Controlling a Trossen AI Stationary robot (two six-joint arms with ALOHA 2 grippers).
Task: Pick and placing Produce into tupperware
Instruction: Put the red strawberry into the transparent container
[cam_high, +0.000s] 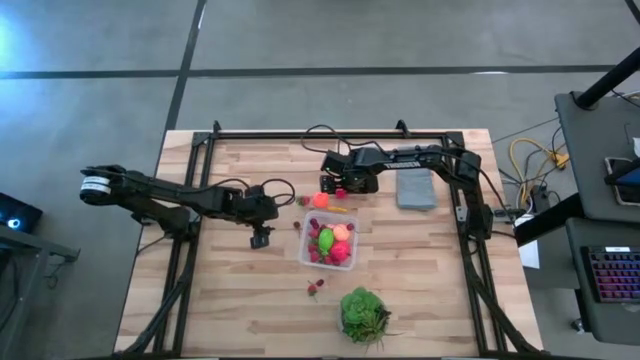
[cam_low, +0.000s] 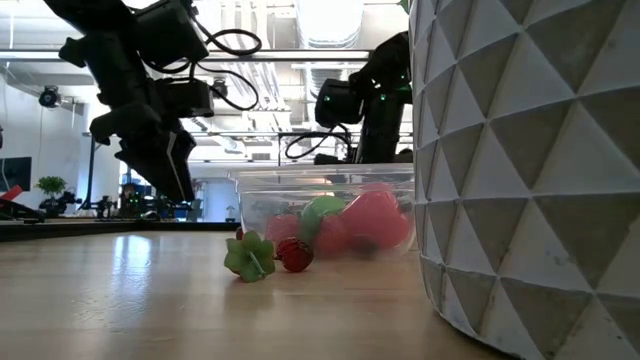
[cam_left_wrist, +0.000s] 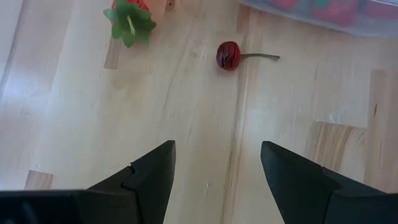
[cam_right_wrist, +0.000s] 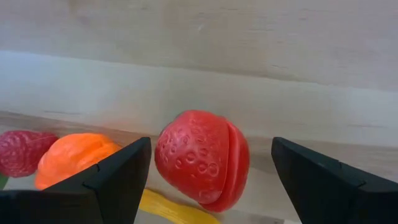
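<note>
The clear tupperware (cam_high: 329, 243) sits mid-table holding pink, red and green produce (cam_high: 332, 244). The right gripper (cam_high: 331, 186) hangs open over a red strawberry (cam_right_wrist: 202, 158). The left gripper (cam_high: 261, 238) hangs open, empty.

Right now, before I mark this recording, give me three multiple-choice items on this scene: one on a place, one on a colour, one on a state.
1. Where is the cherry?
A. on the bare table
B. inside the tupperware
C. on the grey slab

2. What colour is the leafy cap beside it?
A. blue
B. green
C. white

3. How is the right gripper?
A. shut on nothing
B. out of view
C. open, fingers either side of a red strawberry

Key: 1 A, it lies on wood outside the tupperware; 2 B, the left wrist view shows it green; 3 C, the right wrist view shows gaps beside the strawberry.
</note>
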